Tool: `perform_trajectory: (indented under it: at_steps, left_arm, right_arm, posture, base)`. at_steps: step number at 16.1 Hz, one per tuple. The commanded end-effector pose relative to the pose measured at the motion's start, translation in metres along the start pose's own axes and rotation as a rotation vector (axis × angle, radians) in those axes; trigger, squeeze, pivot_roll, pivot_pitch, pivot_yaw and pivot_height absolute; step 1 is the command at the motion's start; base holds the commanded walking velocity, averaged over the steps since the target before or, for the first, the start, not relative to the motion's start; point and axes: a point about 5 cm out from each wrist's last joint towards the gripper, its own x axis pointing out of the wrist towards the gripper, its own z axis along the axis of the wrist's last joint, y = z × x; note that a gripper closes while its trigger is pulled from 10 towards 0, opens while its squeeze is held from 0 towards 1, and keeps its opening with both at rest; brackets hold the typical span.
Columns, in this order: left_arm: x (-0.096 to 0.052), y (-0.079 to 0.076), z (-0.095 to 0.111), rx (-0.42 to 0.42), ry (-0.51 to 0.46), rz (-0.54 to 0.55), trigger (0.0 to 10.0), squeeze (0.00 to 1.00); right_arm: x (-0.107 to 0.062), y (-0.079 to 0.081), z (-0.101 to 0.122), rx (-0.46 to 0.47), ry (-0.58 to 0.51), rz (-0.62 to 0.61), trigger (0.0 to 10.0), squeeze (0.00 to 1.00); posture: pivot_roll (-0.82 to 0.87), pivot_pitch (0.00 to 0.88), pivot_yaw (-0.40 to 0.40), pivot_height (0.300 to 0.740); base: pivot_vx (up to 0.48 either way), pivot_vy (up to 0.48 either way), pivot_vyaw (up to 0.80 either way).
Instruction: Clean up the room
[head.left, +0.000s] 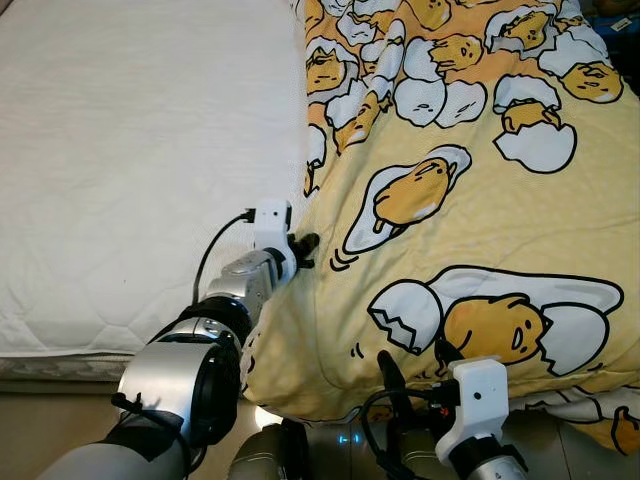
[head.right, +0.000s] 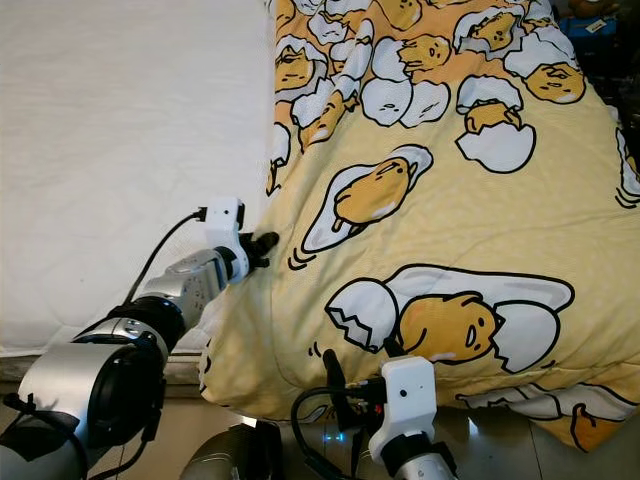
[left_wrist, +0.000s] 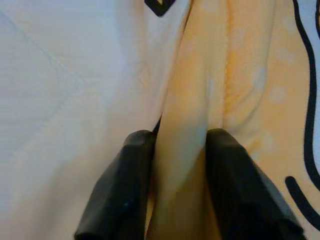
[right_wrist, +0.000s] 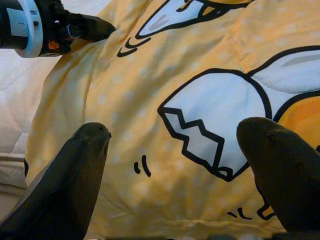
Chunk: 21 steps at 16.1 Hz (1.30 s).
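A white quilted mattress (head.left: 130, 150), stitched in broad diamond seams, takes the scene from nine to twelve o'clock, its front edge showing above a strip of tan floor (head.left: 60, 420). The left gripper (head.left: 303, 250) reaches from seven o'clock up to the seam where mattress meets blanket, its silver arm ending in a white wrist block with a black cable looping off it. The left wrist view shows what the head views cannot: the two black fingers (left_wrist: 120, 195) closed narrowly on a raised fold of the soft yellow fabric, pinching it. The blanket (head.left: 470, 200), plush yellow with faint pale dots and a bold cartoon print of egg yolks in cracked white shells, lies from centre out to three o'clock, its long axis running from six toward twelve, its rounded near edge draping over the bed's front. At five o'clock the right gripper (right_wrist: 180, 165) hovers just off that edge, fingers (right_wrist: 75, 165) spread wide with nothing between them, facing a cracked-shell motif.
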Motion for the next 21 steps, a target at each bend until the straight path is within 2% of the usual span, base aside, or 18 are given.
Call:
perform_trajectory:
  at_steps: [1, 3, 5, 8, 10, 12, 14, 16, 19, 21]
  left_arm:
    - [-0.003, 0.009, -0.008, -0.030, 0.014, 0.018, 0.0, 0.00]
    - [-0.004, 0.010, -0.009, -0.049, 0.008, 0.012, 0.0, 0.00]
    - [-0.003, 0.007, -0.006, -0.130, -0.021, -0.027, 0.0, 0.00]
    - [-0.002, 0.002, -0.002, -0.203, -0.038, -0.055, 0.0, 0.00]
    - [-0.004, 0.008, -0.003, -0.283, -0.045, -0.049, 0.0, 0.00]
    - [-0.006, 0.015, -0.003, -0.280, -0.054, -0.039, 0.0, 0.00]
    - [-0.010, 0.024, 0.001, -0.238, -0.075, -0.043, 0.0, 0.00]
    - [-0.011, 0.025, 0.007, -0.208, -0.096, -0.070, 0.0, 0.00]
    - [-0.013, 0.027, 0.008, -0.221, -0.106, -0.114, 0.0, 0.00]
    - [-0.019, 0.038, 0.003, -0.233, -0.100, -0.109, 0.0, 0.00]
  right_arm:
    - [-0.002, 0.003, -0.001, 0.009, 0.016, 0.004, 10.0, 0.00]
    - [-0.001, 0.003, -0.001, 0.010, 0.015, 0.003, 10.0, 0.00]
    - [-0.003, 0.005, -0.003, 0.009, 0.027, 0.030, 10.0, 0.00]
    - [-0.003, 0.002, -0.006, 0.005, 0.045, 0.044, 10.0, 0.00]
    - [-0.002, 0.004, -0.007, 0.006, 0.049, 0.058, 10.0, 0.00]
    - [-0.001, 0.004, -0.007, 0.007, 0.051, 0.079, 10.0, 0.00]
    - [-0.001, 0.002, -0.006, -0.005, 0.047, 0.094, 10.0, 0.00]
    - [0.002, -0.002, -0.005, -0.018, 0.039, 0.097, 10.0, 0.00]
    - [0.008, -0.004, -0.004, -0.027, 0.032, 0.117, 10.0, 0.00]
    - [0.014, -0.002, -0.002, -0.023, 0.021, 0.160, 10.0, 0.00]
  posture:
    - [-0.24, 0.237, 0.137, 0.740]
    - [-0.24, 0.235, 0.136, 0.740]
    - [-0.24, 0.231, 0.131, 0.740]
    - [-0.23, 0.225, 0.128, 0.740]
    - [-0.23, 0.219, 0.125, 0.740]
    - [-0.23, 0.210, 0.120, 0.740]
    - [-0.22, 0.199, 0.116, 0.740]
    - [-0.21, 0.184, 0.107, 0.740]
    - [-0.18, 0.164, 0.094, 0.740]
    - [-0.16, 0.147, 0.084, 0.740]
  base:
    - [0.000, 0.000, 0.00]
    - [0.000, 0.000, 0.00]
    - [0.000, 0.000, 0.00]
    - [0.000, 0.000, 0.00]
    - [0.000, 0.000, 0.00]
    - [0.000, 0.000, 0.00]
    - [0.000, 0.000, 0.00]
    - [0.000, 0.000, 0.00]
    - [0.000, 0.000, 0.00]
    - [0.000, 0.000, 0.00]
